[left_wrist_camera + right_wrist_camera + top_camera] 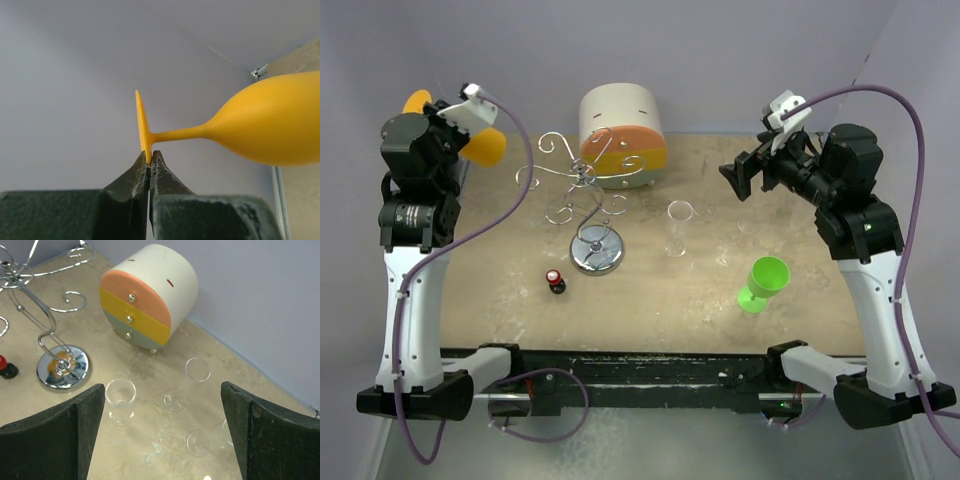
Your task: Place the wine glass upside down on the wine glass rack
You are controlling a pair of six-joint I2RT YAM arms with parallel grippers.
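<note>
My left gripper (pixel 427 110) is raised at the far left and shut on the flat foot of a yellow-orange wine glass (pixel 485 147). In the left wrist view the fingertips (pixel 148 156) pinch the foot's rim and the glass (pixel 270 122) lies sideways, bowl to the right. The wine glass rack (pixel 578 182), silver wire with scroll arms on a round shiny base (pixel 598 250), stands right of the glass and apart from it; it also shows in the right wrist view (pixel 63 368). My right gripper (pixel 743 176) is open and empty, hovering (pixel 162 437) above clear glasses.
A white-and-orange drum (pixel 623 135) stands behind the rack, also in the right wrist view (pixel 147 297). Clear glasses (pixel 678 225) (pixel 121 400) (pixel 187 382) stand mid-table. A green glass (pixel 763 283) is at the near right. A small red-capped bottle (pixel 555 281) sits by the rack base.
</note>
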